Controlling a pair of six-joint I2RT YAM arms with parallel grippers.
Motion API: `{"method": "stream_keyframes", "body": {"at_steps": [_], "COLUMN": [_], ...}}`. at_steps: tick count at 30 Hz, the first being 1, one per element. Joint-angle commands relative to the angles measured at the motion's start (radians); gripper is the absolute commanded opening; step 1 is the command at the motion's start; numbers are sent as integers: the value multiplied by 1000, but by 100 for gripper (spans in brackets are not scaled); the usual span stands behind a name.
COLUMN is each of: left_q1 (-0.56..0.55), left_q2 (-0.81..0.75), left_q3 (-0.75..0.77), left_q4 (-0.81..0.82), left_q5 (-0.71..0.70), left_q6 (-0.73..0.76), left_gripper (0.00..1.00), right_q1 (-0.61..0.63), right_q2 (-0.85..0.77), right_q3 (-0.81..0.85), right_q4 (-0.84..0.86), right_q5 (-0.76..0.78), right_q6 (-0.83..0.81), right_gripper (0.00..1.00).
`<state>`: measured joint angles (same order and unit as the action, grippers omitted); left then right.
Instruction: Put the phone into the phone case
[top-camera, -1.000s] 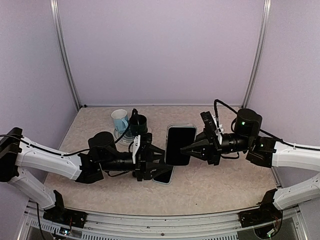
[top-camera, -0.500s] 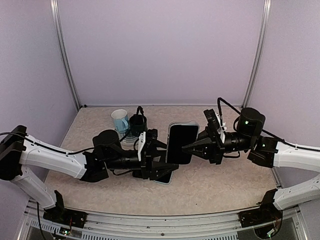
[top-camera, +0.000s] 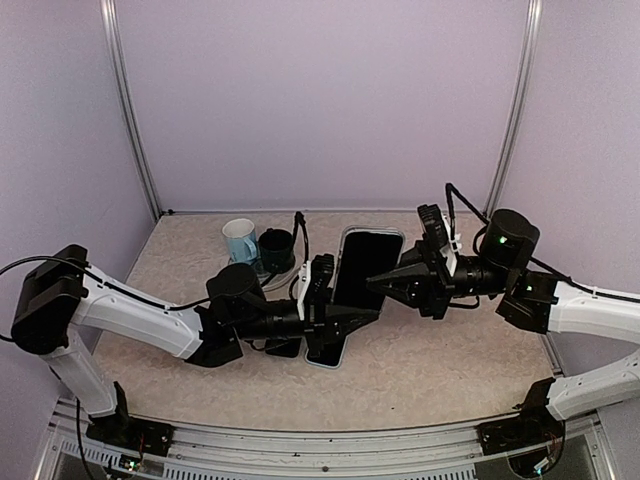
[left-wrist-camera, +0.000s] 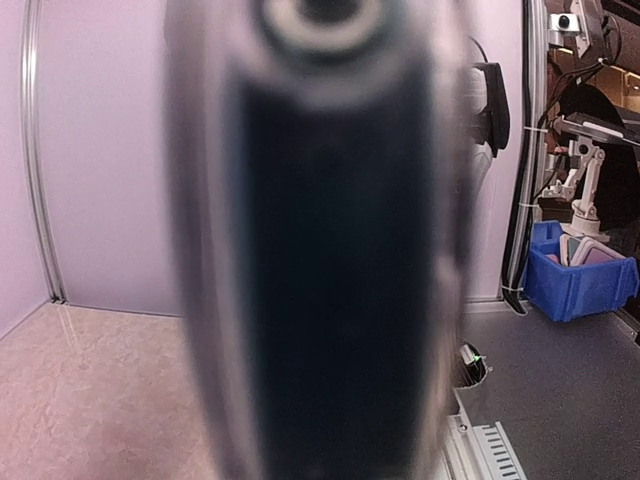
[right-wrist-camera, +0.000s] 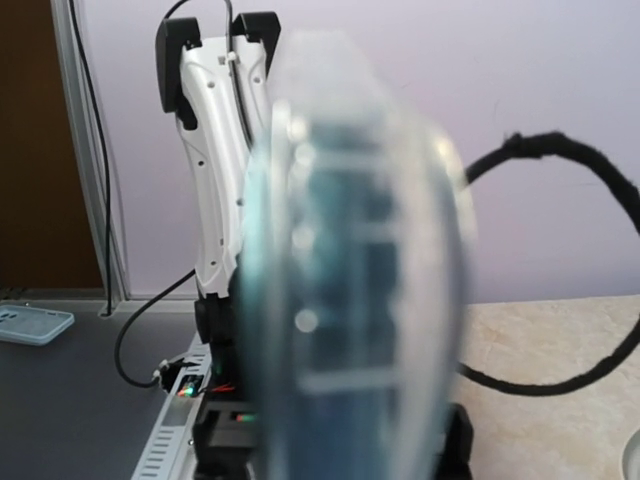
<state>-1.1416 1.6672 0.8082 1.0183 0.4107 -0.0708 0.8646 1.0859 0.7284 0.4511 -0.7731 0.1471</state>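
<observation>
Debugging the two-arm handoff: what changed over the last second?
Left pincer slid right and shut on the lower edge of the raised dark slab (phone or cased phone, unclear), which drifted slightly up in the top view. Right pincer stayed shut on its right edge. The flat slab beneath on the table and the cups did not move.

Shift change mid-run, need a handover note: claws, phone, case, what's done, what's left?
Left claw: shut on the raised phone case's lower end.
Right claw: shut on its right edge.
Case is upright, off the table; its face is dark, can't tell whether the phone is seated inside.
A second dark flat device lies on the table beneath.
Left: confirm seating, else insert.
</observation>
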Motion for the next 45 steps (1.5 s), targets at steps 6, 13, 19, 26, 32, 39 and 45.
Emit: {"method": "stream_keyframes", "body": {"at_steps": [6,13,19,26,32,39,45], "left_q1": [-29,-23,-22,-20,-3,30,34], "left_q2": [3,-111,-184,-235,-318,-215,-165], "left_q3": [14,-70,-88,-97,-76,49,68], "left_q4": [60,-4,-66,-145,-190,-211,-149], "left_q5": [-38,-107,-120,-125,-138,-56,-16], "left_q6": [21,94,104,120,120,-39,-116], "left_gripper": [39,58,1,59,71,55,0], "right_q1": [12,11,11,10,10,10,10], "right_q2": [-61,-112,-119,-107,-78,-53,-31], "right_q3": [19,19,15,14,-3,-6,-12], "right_q4": [45,-76,-119,-187,-236,-223,-264], "right_q5": [7,53,67,85,63,31,55], "right_q6": [-22,-80,-96,-117,-133,-136,-129], "right_gripper": [0,0,0,0,0,0,0]}}
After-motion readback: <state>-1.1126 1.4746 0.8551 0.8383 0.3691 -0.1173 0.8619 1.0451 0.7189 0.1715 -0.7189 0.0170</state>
